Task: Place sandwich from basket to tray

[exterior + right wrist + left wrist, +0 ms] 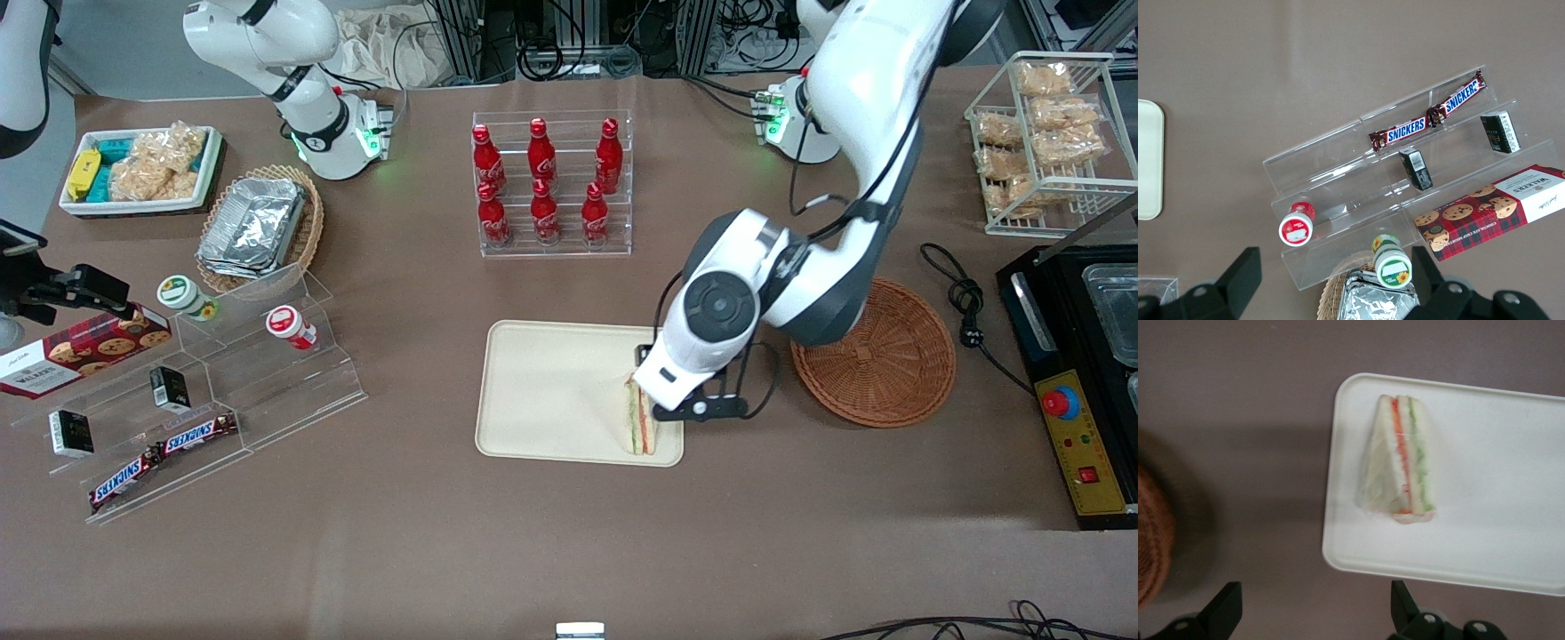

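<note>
The sandwich (640,428) (1401,463), a clear-wrapped wedge with green, red and orange layers, lies on the cream tray (551,391) (1498,487), in the corner nearest the front camera and the working arm's end. My left gripper (1313,590) hangs open above the bare table just off that tray corner, between the tray and the reddish-brown wicker basket (876,356) (1151,540). Nothing is between its fingers. The basket holds nothing that shows.
A clear rack of red cola bottles (551,182) stands farther from the front camera than the tray. A stepped acrylic shelf with snacks (204,391) sits toward the parked arm's end. A black machine (1085,373) and its cable (969,311) lie beside the basket.
</note>
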You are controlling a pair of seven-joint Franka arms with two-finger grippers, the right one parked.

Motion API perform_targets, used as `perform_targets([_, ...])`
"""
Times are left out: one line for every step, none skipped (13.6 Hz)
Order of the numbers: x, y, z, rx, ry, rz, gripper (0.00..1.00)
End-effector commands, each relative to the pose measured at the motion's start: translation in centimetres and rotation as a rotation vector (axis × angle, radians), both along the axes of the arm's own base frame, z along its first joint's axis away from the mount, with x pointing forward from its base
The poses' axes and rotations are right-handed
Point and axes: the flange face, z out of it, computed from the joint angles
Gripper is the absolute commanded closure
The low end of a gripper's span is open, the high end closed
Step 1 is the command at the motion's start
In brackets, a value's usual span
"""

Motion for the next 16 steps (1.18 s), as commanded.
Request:
perform_targets([-2.7,5.4,3.7,0.039,-0.029,0.043,0.0])
perform_targets([-2.8,7.0,4.6,0.042,-0.036,0.024,0.0])
perform_targets([-2.7,9.3,5.4,0.04,-0.045,0.014,0.0])
perform_targets([-2.5,12.2,6.2,0.035,-0.058,0.013,0.0])
perform_targets([-2.7,14.6,7.4,0.027,-0.064,0.011,0.0])
perform_targets([-3.2,15.9,8.6,0.031,-0.072,-0.001,0.0])
perform_targets([-3.6,17.4,9.8,0.034,-0.083,0.004,0.0])
perform_targets([-3.4,19.5,10.4,0.036,-0.08,0.013,0.0])
perform_targets([-3.0,21.8,10.9,0.035,-0.065,-0.009,0.0])
perform_targets([-2.4,24.3,11.3,0.029,-0.051,-0.043,0.0])
perform_targets([-1.9,26.2,11.8,0.008,-0.045,-0.058,0.0])
perform_targets([-1.5,28.2,12.5,-0.003,-0.045,-0.049,0.0])
perform_targets([-1.1,29.7,13.4,-0.004,-0.051,-0.03,0.0])
perform_targets([-0.5,30.9,13.9,-0.007,-0.059,-0.009,0.0])
perform_targets([0.0,32.5,14.3,-0.012,-0.07,0.019,0.0])
perform_targets([0.2,32.7,14.4,-0.014,-0.073,0.023,0.0])
